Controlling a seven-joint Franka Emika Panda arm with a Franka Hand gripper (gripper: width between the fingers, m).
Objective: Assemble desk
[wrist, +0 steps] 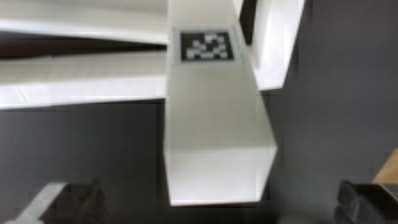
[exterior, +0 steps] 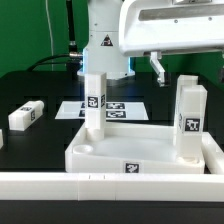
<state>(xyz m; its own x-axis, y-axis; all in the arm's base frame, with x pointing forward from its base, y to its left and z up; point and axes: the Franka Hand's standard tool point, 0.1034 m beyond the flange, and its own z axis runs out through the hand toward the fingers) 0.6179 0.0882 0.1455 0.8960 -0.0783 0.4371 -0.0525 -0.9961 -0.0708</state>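
Observation:
The desk slab (exterior: pixel 140 150), white with a raised rim, lies at the front. Three white legs stand upright on it: one at the back on the exterior view's left (exterior: pixel 95 100), two on the right (exterior: pixel 190 120), one behind the other. A fourth leg (exterior: pixel 27 115) lies loose on the black table at the left. My gripper (exterior: pixel 143 66) hangs open above and behind the slab, holding nothing. In the wrist view an upright tagged leg (wrist: pixel 217 120) rises between my spread fingers (wrist: pixel 63 203), untouched by my open gripper (wrist: pixel 214 208), with the slab's rim (wrist: pixel 89 85) behind it.
The marker board (exterior: pixel 118 106) lies flat on the table behind the slab. A long white rail (exterior: pixel 100 186) runs along the front edge. The robot's base (exterior: pixel 100 40) stands at the back, with cables to its left.

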